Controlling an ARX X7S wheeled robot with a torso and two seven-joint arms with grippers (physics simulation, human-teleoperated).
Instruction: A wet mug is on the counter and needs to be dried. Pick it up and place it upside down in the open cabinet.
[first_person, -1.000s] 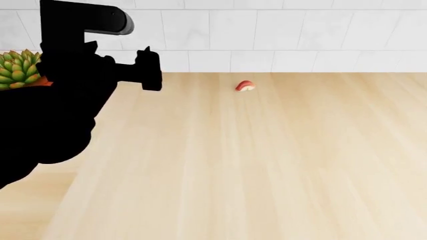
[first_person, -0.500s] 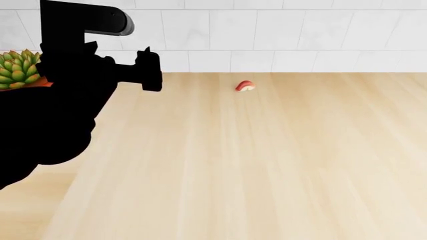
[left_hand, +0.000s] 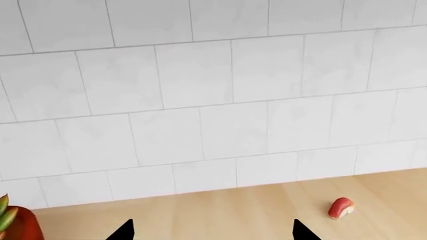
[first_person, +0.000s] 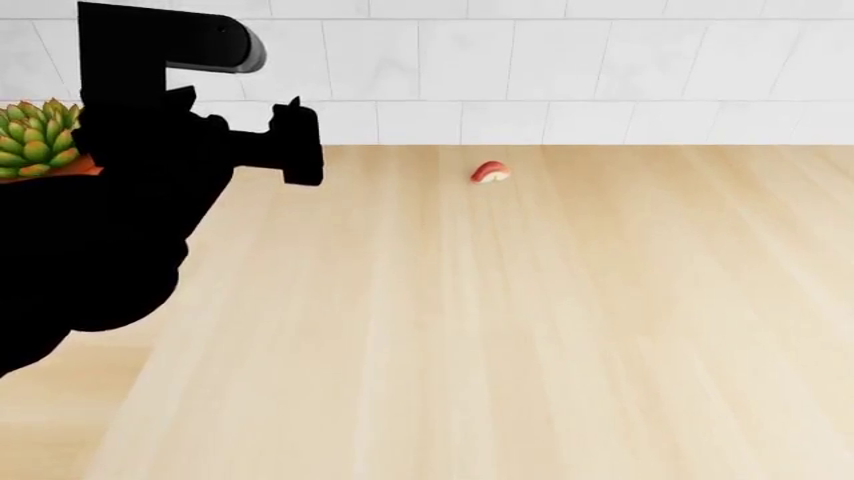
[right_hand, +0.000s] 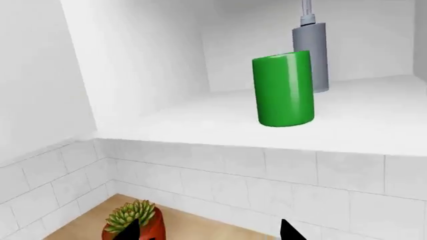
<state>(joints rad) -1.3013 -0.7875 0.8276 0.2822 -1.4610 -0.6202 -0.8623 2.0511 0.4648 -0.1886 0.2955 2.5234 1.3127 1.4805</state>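
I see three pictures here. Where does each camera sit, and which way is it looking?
Left wrist: near the left gripper, facing the tiled wall low over the counter; only the fingertips show.
Head: looks down over the counter; the left arm shows.
Right wrist: near the right gripper, looking at the green mug standing in the cabinet.
All three share the succulent pot; left wrist and head share the sushi piece.
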